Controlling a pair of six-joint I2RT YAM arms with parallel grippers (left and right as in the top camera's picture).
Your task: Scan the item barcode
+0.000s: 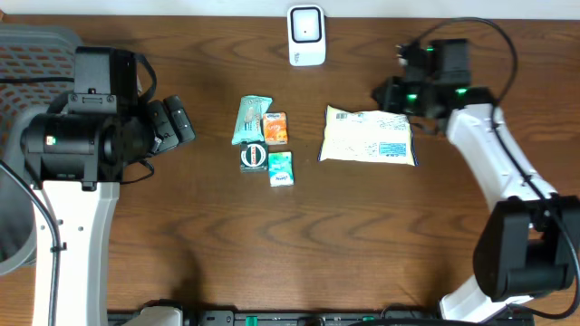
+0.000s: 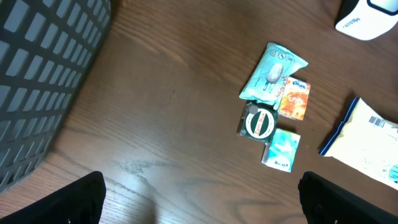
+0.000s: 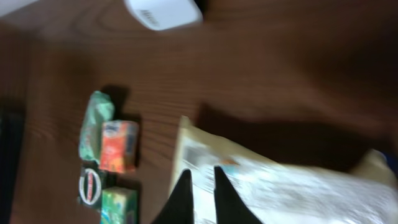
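Observation:
A cream padded mailer (image 1: 369, 136) with a printed label lies flat right of centre, label side up. My right gripper (image 1: 388, 94) hovers at its far right corner. In the right wrist view its fingertips (image 3: 202, 168) stand almost together over the mailer (image 3: 286, 186), with only a thin slit and nothing between them; that view is blurred. The white scanner (image 1: 306, 36) stands at the table's far edge, centre. At the left, my left gripper (image 1: 181, 122) is wide open and empty, well away from the items; its fingers frame bare wood (image 2: 202, 199).
A cluster of small items lies mid-table: a teal pouch (image 1: 251, 119), an orange pack (image 1: 275, 128), a round black-and-white packet (image 1: 254, 157) and a green pack (image 1: 281, 168). A grey mesh basket (image 1: 36, 54) sits at the far left.

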